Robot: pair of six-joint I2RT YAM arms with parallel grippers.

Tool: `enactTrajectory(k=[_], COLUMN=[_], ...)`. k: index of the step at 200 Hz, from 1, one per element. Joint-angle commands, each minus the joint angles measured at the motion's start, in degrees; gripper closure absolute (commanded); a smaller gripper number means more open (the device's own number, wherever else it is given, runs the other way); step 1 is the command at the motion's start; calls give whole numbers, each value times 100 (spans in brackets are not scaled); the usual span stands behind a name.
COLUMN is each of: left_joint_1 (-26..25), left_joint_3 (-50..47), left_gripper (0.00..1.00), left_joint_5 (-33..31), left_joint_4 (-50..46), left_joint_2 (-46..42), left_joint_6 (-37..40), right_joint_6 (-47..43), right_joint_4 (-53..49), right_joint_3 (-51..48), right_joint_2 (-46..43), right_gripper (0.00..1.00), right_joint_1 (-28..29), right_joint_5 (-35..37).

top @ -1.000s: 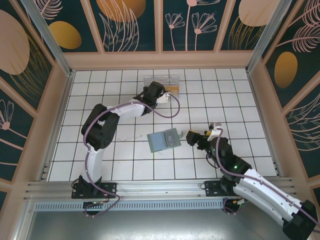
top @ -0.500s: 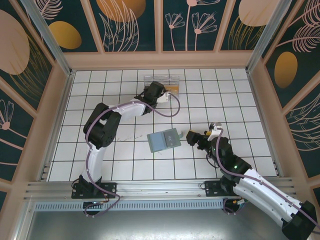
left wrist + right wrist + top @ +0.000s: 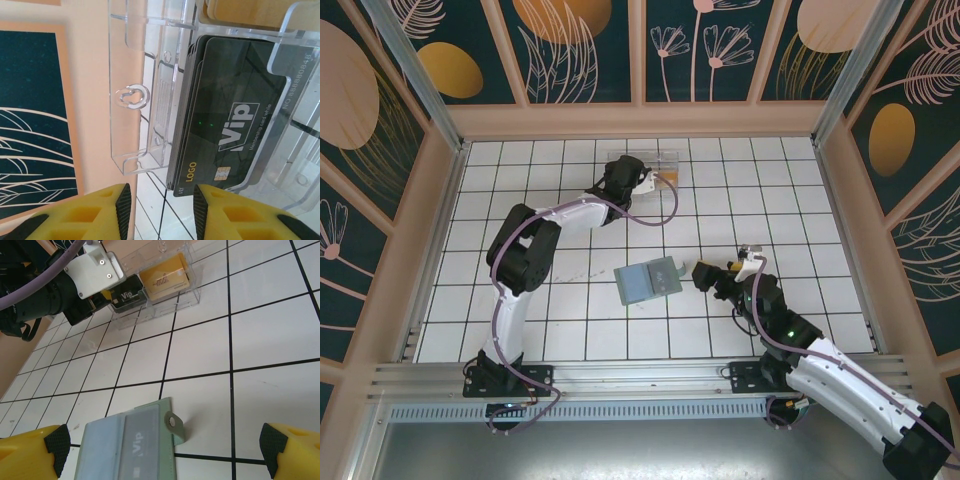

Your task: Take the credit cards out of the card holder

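The card holder (image 3: 100,450) lies opened flat on the white tiled table (image 3: 260,335), just ahead of the right claw (image 3: 162,447) and its two yellow fingers (image 3: 35,447). Its snap tab points toward the claw. A grey card (image 3: 142,447) lettered "Vip" sits in the holder's inner pocket. The right claw is spread as wide as it goes and pinches nothing, with one fingertip at each lower corner of its wrist view. From above, the holder rests just to the left of this claw's tips.

Well beyond the right claw, a stack of black credit cards (image 3: 225,115) stands in one compartment of a clear box (image 3: 130,95). The top card is marked "Vip" and "LOGO". Tan cards (image 3: 165,277) fill the neighbouring compartment. The left claw (image 3: 160,207) sits right at this box with its fingers parted and nothing between them. The near corner of the black stack lies just ahead of the gap, and no finger touches it. The box stands at the far side of the table, close to the peach wall (image 3: 95,75).
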Motion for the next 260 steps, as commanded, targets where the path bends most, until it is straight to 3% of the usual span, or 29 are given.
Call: enactTrajectory(k=[1, 33, 75, 94, 106, 142, 151, 180, 204, 242, 260], left_joint_1=[32, 28, 32, 33, 31, 30, 34, 28, 31, 29, 35], left_joint_3=[223, 414, 70, -261, -592, -1736, -2028, -2949, -3538, -4873, -5650], left_gripper=[58, 49, 36, 28, 11, 7, 2, 2, 2, 2, 9], left_joint_5=[-68, 30, 365, 866, 1004, 1311, 1283, 1138, 1300, 2126, 2564], left_joint_4=[115, -122, -360, -476, -327, 78, 147, 166, -530, -451, -183], left_joint_2=[94, -125, -998, -1616, -2011, -3260, -3551, -4592, -5250, -6203, -6633], left_joint_6=[-226, -926, -2576, -3643, -4357, -6277, -6802, -8481, -9982, -10838, -11415], right_joint_6=[89, 89, -29, -103, -105, -123, -122, -155, -167, -149, -136], right_joint_4=[193, 213, 304, 418, 431, 390, 408, 439, 461, 525, 540], right_joint_3=[-69, -63, 15, 54, 134, 571, 673, 950, 1205, 1581, 1758], right_joint_2=[15, 77, 279, 465, 655, 1448, 1651, 2275, 2912, 3972, 4348], right_gripper=[1, 1, 1, 6, 10, 26, 33, 40, 43, 43, 44], right_joint_1=[-47, -65, -64, -57, -47, 11, 55, 247, 366, 401, 414], right_joint_5=[-49, -57, -283, -520, -638, -922, -972, -1017, -1080, -1387, -1560])
